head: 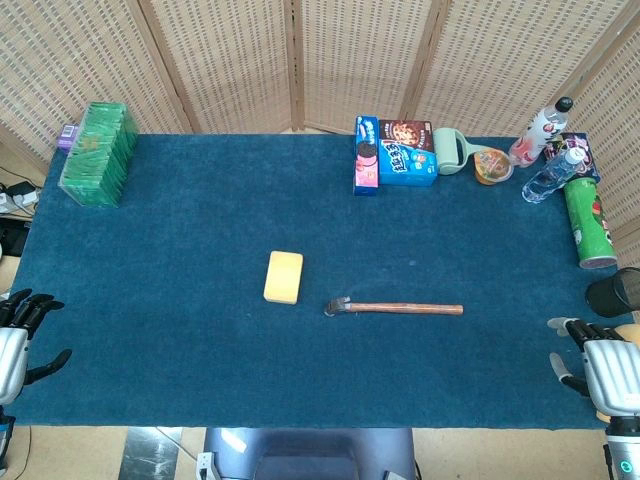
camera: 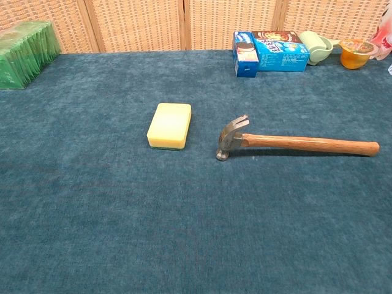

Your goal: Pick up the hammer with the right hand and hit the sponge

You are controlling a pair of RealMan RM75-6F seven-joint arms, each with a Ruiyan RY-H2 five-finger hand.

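Observation:
A claw hammer (head: 395, 308) (camera: 294, 143) with a wooden handle lies flat on the blue cloth, its metal head toward the sponge and its handle pointing right. The yellow sponge (head: 283, 276) (camera: 169, 125) lies just left of the hammer head, apart from it. My right hand (head: 605, 368) hovers above the table's right front edge, fingers apart, holding nothing, well right of the handle's end. My left hand (head: 18, 335) hovers above the left front edge, fingers spread, empty. Neither hand shows in the chest view.
Along the back edge stand a green packet stack (head: 98, 153), cookie boxes (head: 393, 153), a pale green cup (head: 455, 150), an orange jelly cup (head: 493, 166) and bottles (head: 548, 150). A green chip can (head: 588, 222) lies at the right edge, with a black cup (head: 616, 292) below it.

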